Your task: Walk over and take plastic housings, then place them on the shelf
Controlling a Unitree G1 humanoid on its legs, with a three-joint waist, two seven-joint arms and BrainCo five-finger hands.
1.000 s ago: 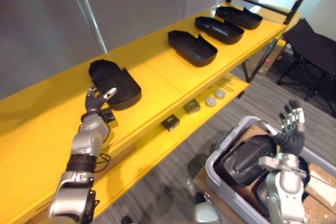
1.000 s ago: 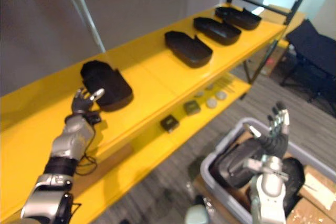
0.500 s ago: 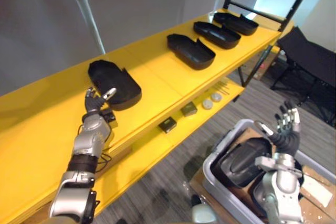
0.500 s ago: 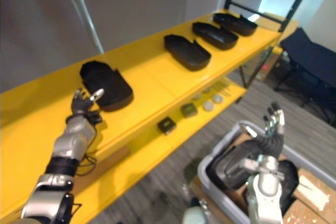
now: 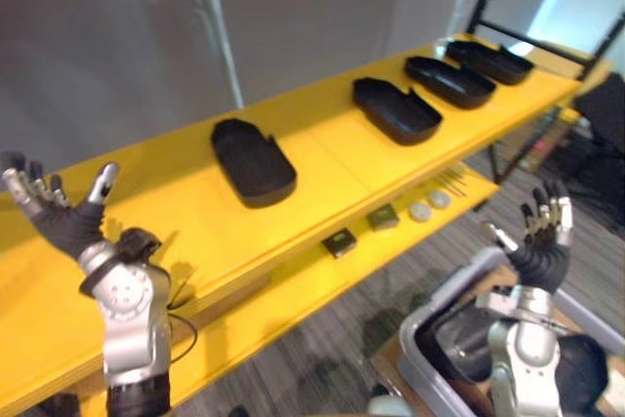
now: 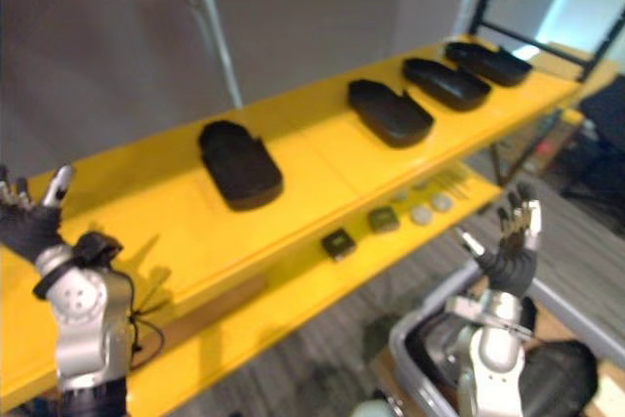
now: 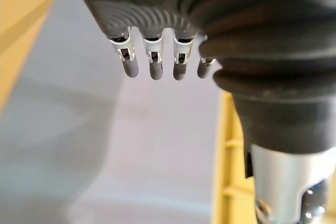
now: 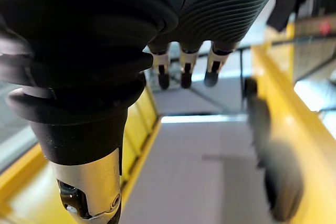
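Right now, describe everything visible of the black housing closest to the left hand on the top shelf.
The housing is a black, matte, plastic-looking shell. It is long and shallow, lying open side up with a raised rim, one end rounded and the other notched. It lies flat on the yellow top shelf and touches nothing but the shelf. The left hand is raised open, well apart from it.

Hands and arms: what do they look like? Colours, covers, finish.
Left hand and right hand match: silver fingers with dark tips, and a dark ribbed cover over the hand's back and wrist. Below that, left arm and right arm are silver-grey shells with rounded joint housings.
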